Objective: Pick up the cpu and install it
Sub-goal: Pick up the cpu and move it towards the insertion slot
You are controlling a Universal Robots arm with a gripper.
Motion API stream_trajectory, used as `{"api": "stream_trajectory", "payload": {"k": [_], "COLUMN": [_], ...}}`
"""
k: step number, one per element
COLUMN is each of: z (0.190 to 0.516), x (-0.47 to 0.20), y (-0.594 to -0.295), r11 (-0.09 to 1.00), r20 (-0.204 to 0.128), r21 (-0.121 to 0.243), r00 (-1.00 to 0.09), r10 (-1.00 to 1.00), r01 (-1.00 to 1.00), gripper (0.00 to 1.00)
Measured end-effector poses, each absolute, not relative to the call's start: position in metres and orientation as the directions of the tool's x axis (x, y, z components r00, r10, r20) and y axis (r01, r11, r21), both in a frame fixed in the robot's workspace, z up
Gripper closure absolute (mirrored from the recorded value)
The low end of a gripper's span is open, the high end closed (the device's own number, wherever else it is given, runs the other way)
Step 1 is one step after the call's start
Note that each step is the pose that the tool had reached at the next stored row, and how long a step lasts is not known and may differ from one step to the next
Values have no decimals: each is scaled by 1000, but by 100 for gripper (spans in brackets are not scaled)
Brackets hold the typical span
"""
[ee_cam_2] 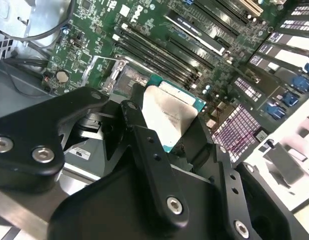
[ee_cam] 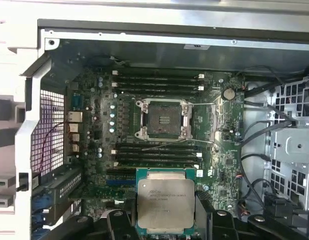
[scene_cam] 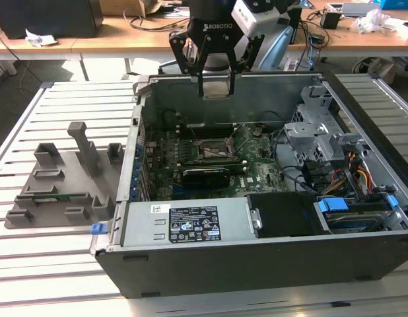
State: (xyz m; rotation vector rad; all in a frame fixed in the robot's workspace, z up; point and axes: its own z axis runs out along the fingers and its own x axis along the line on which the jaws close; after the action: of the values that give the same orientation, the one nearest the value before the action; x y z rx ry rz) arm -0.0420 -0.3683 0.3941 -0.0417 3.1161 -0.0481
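My gripper (scene_cam: 217, 93) hangs over the inside of the open computer case (scene_cam: 257, 264), shut on the cpu (scene_cam: 217, 88). The cpu is a flat square chip with a silver-grey metal top, held by two opposite edges between the black fingers (ee_cam: 118, 220). In both wrist views the cpu (ee_cam: 166, 204) (ee_cam_2: 169, 115) stays well above the green motherboard (ee_cam: 94, 135). The socket (ee_cam: 163, 119) (scene_cam: 214, 150) lies open in the middle of the board with its metal frame around a dark square. It is empty, and the cpu is still well above it.
A grey plastic tray (scene_cam: 65, 185) sits on the slatted table at the exterior view's left. Inside the case are the power supply (scene_cam: 184, 224), a metal drive cage (scene_cam: 316, 125), loose cables (ee_cam: 259, 130) and memory slots (ee_cam: 157, 82) on both sides of the socket.
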Motion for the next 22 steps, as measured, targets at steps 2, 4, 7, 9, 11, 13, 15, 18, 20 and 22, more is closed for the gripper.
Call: {"api": "stream_trajectory", "payload": {"k": [2,4,7,9,11,13,15,18,20,22], "z": [392,389,388,387,386,384,383,382,379,376], "x": [-41,-41,-40,-39,-39,-38,-37,-36,-34,-32], "y": [-365,-360,-356,-354,-352,-350,-348,-345,-341,-337], "r11": [999,999,999,999,999,999,998,998,998,997], "r20": [-24,-24,-24,-24,-24,-24,-24,-24,-24,-23], "r21": [-32,-33,-35,-37,-39,-41,-43,-47,-54,-63], "r00": [-999,-999,-999,-999,-999,-999,-999,-999,-999,-999], "r10": [-28,-30,-32,-33,-34,-35,-36,-37,-38,-40], "r01": [-27,-30,-32,-33,-33,-34,-35,-36,-37,-38], "gripper": [45,45,45,45,45,45,45,45,45,45]}}
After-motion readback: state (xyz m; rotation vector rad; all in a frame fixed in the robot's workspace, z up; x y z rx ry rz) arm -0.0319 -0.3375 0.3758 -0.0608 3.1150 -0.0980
